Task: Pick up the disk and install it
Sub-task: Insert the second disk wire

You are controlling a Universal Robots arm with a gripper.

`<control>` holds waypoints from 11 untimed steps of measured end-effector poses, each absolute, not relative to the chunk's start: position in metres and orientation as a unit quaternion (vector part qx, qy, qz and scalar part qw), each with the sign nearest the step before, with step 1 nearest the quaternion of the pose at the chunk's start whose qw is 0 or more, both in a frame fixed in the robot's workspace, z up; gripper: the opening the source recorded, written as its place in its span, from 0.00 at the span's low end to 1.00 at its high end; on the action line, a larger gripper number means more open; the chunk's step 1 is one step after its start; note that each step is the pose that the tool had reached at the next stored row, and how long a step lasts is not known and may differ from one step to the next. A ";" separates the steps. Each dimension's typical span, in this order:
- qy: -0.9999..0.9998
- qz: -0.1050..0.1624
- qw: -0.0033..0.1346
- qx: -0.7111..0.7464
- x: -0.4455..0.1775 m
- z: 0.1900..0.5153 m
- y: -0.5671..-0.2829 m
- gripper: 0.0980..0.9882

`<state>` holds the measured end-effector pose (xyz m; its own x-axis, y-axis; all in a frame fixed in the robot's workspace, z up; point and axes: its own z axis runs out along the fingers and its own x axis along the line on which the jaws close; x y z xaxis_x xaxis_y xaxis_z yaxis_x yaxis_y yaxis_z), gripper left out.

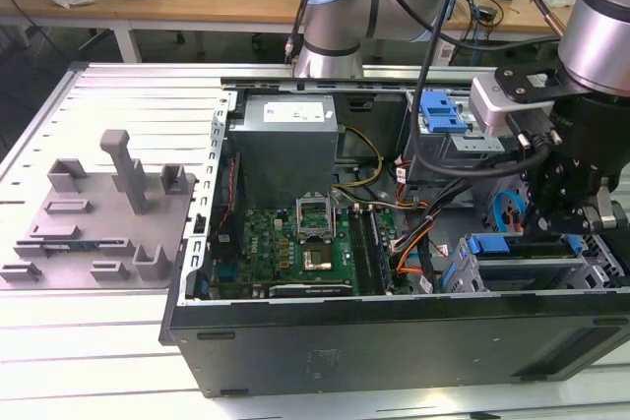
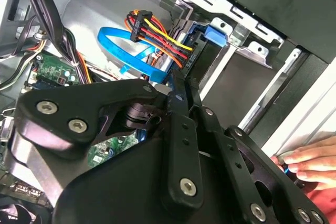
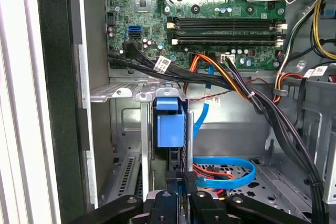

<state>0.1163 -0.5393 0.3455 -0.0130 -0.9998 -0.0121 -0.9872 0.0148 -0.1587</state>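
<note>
— Gripper [image 3: 184,179] first: where?

— Down inside the open computer case [image 1: 394,336], at about 4 o'clock of the case in the exterior view, right at the drive cage [image 1: 591,263]. Open or clamped: shut but for a narrow gap.

— And the disk [image 3: 170,125]?

— Standing on edge in a slot of that cage, blue carrier front showing between the metal rails in the first wrist view. Just ahead of the gripper [image 2: 181,85] in the second wrist view too, blue tab of the disk [image 2: 212,35] against the cage wall. Touching or merely close: unclear.

— Around it?

— Looped blue flat cable [image 3: 227,174] just beside the slot, plus a bundle of red, yellow and orange wires [image 2: 157,32] running into a black plug near the carrier.

— Further out?

— Green motherboard [image 1: 295,243] at the case's centre, grey power supply [image 1: 285,145] toward 10 o'clock. Small blue plastic part [image 1: 441,110] near 1 o'clock.

— Outside the case?

— Grey moulded fixture tray [image 1: 89,223] at 9 o'clock, well apart, on the slatted metal table [image 1: 118,95]. Also a person's hand [image 2: 310,161] with curled fingertips, beside the gripper's black body in the second wrist view.
</note>
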 end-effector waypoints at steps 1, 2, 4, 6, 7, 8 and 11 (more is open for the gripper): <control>0.710 -0.052 0.060 -0.700 0.116 0.344 -0.539 0.07; 0.710 -0.052 0.060 -0.700 0.116 0.344 -0.539 0.07; 0.710 -0.052 0.060 -0.700 0.116 0.342 -0.539 0.07; 0.710 -0.052 0.060 -0.700 0.116 0.341 -0.539 0.07; 0.710 -0.052 0.060 -0.700 0.116 0.341 -0.539 0.07; 0.710 -0.052 0.060 -0.700 0.116 0.340 -0.539 0.07; 0.710 -0.052 0.060 -0.700 0.116 0.339 -0.539 0.07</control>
